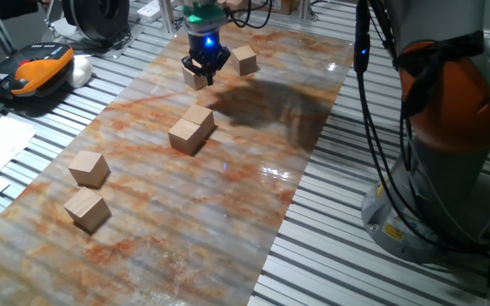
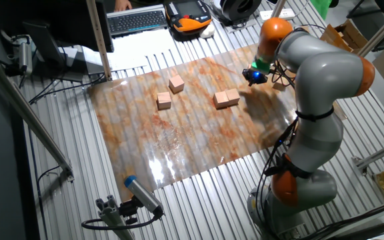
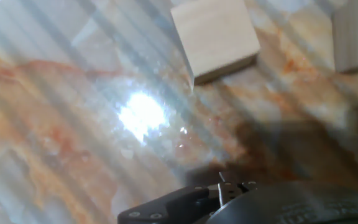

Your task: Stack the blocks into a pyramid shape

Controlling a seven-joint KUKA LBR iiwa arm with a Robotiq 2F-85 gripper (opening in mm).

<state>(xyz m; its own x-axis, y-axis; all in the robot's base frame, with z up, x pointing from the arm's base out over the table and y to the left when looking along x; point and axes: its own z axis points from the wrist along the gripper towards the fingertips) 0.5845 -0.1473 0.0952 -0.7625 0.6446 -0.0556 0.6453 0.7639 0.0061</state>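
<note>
Several tan wooden blocks lie flat on the marbled sheet in one layer, and no pyramid shape shows. Two blocks (image 1: pixel 192 128) (image 2: pixel 226 99) touch side by side at mid-sheet. Two single blocks (image 1: pixel 88 167) (image 1: pixel 87 209) sit at the near left. At the far end my gripper (image 1: pixel 205 73) (image 2: pixel 255 75) hovers low with its fingers closed, holding nothing. One block (image 1: pixel 194 78) (image 3: pixel 215 37) sits just beside it, not between the fingers. Another block (image 1: pixel 244 59) (image 3: pixel 356 37) lies a little to its right.
The marbled sheet (image 1: pixel 228 204) lies on a slatted metal table. An orange-and-black pendant (image 1: pixel 37 72) and papers lie off the sheet to the left. The arm's base (image 1: pixel 449 170) stands at the right. A keyboard (image 2: pixel 135 20) lies beyond the sheet.
</note>
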